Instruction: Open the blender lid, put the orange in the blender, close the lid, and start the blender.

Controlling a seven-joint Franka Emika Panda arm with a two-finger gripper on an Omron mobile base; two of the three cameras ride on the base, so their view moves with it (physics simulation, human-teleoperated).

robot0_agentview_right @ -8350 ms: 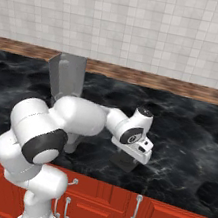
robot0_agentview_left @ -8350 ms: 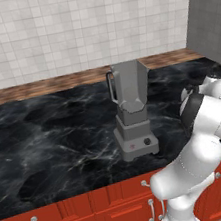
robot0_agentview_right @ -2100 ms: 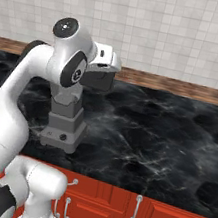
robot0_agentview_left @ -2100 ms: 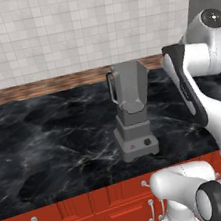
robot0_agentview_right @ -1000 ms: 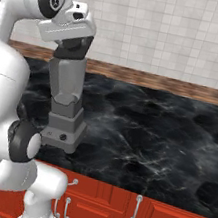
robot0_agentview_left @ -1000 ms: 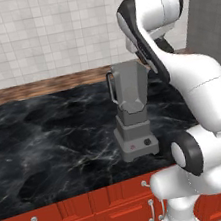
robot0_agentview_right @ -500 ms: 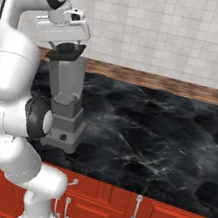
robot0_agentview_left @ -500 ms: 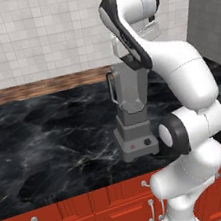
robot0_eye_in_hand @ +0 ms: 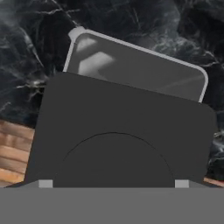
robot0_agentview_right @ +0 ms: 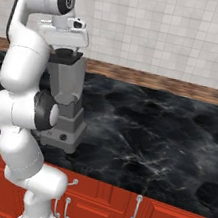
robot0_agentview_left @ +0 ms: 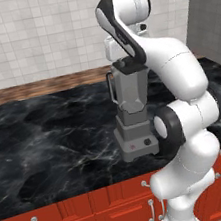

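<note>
The blender (robot0_agentview_left: 133, 114) stands on the glossy black marbled tabletop (robot0_agentview_left: 47, 143), a matte grey appliance with a tall tapered square jar, a side handle and a blocky square base bearing a small black knob and a red mark. The white arm arches over it, and the end effector (robot0_agentview_right: 65, 52) sits directly atop the jar. From the hand view, the blender lid (robot0_eye_in_hand: 118, 131) appears as a flat, dark, round-cornered square with a raised circular centre, lying very close below. The fingers are pinching the lid. Red cabinet fronts (robot0_agentview_right: 163, 217) with metal handles run below.
</note>
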